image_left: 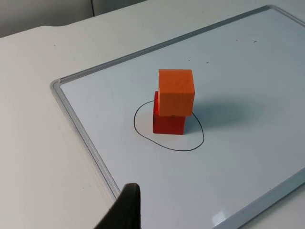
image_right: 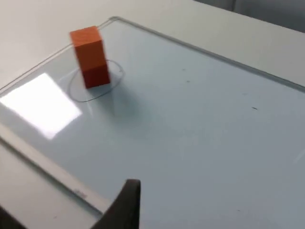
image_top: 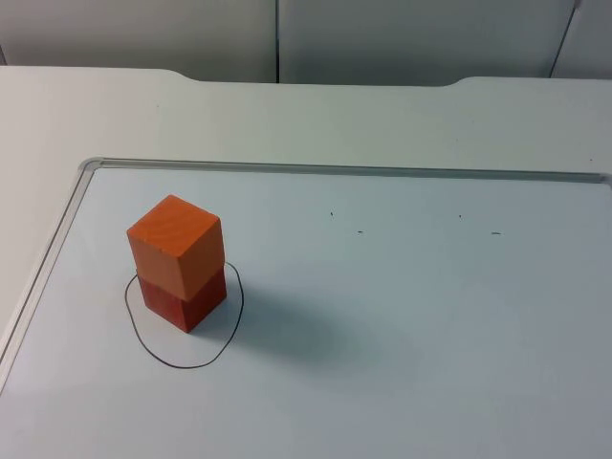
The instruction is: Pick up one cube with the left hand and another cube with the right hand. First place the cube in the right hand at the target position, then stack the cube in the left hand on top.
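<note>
Landmark: a hand-drawn black circle (image_top: 184,320) on a whiteboard (image_top: 402,316) that lies flat on the white desk (image_top: 287,115).
Red cube: the darker red cube (image_top: 185,299) stands inside the circle, toward its far part as seen from the top view, resting on the whiteboard surface.
Orange cube: the lighter orange cube (image_top: 176,245) sits on top of the red cube, touching it; in the left wrist view it overhangs the red cube (image_left: 168,121) a little on one side, so the two are not squarely aligned.
Stack: upright, two cubes high, casting a shadow across the whiteboard beyond the circle.
Left gripper: one black fingertip (image_left: 125,210) shows in the left wrist view, well apart from the circle and the stack, over the whiteboard's metal frame (image_left: 81,133); holding nothing that can be seen, and whether it is open or closed I cannot tell.
Right gripper: one black fingertip (image_right: 125,205) shows in the right wrist view, well apart from the circle, near the whiteboard's edge on the side opposite the stack; whether it is open or closed I cannot tell.
Whiteboard: a few small dark marks (image_top: 360,231) on its surface, away from the circle.
Background: grey partition wall (image_top: 382,38) beyond the desk's far edge.
</note>
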`<state>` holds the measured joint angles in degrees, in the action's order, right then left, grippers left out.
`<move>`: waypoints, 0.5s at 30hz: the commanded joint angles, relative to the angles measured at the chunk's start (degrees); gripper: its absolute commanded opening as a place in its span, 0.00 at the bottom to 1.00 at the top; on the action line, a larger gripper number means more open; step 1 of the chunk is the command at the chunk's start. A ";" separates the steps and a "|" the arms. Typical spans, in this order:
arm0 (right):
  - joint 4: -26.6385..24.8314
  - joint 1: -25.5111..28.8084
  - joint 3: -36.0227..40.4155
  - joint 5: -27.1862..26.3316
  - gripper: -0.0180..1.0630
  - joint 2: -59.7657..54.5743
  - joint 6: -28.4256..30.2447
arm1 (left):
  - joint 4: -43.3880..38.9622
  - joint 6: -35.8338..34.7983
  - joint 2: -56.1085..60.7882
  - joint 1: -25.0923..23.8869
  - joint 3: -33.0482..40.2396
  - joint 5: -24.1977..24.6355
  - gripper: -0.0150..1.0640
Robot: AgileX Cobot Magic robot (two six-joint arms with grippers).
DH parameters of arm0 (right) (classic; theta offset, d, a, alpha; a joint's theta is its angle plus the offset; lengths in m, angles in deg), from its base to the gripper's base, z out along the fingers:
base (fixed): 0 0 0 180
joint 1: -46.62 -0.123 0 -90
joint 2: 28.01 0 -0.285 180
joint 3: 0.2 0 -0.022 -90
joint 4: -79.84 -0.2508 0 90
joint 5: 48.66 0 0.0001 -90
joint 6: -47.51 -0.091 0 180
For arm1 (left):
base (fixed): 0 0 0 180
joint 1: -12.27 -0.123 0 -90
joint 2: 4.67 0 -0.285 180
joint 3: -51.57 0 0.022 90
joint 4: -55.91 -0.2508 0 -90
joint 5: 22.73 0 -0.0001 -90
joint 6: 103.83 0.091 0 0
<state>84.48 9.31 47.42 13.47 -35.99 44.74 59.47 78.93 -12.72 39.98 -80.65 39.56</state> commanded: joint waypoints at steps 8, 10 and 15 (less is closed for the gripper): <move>0.08 21.34 0.47 -0.36 0.99 0.20 -0.03 | 0.28 -0.16 0.26 -0.15 0.18 -0.53 0.98; 0.08 25.98 0.47 -0.36 0.99 0.20 -0.03 | 0.28 -0.16 0.26 -0.15 0.18 -0.53 0.98; 0.08 31.39 0.47 -0.36 0.99 0.20 -0.03 | 0.28 -0.16 0.26 -0.15 0.18 -0.53 0.98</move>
<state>84.48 38.72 47.42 13.47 -35.99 44.74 59.47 78.93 -12.72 39.98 -80.65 39.56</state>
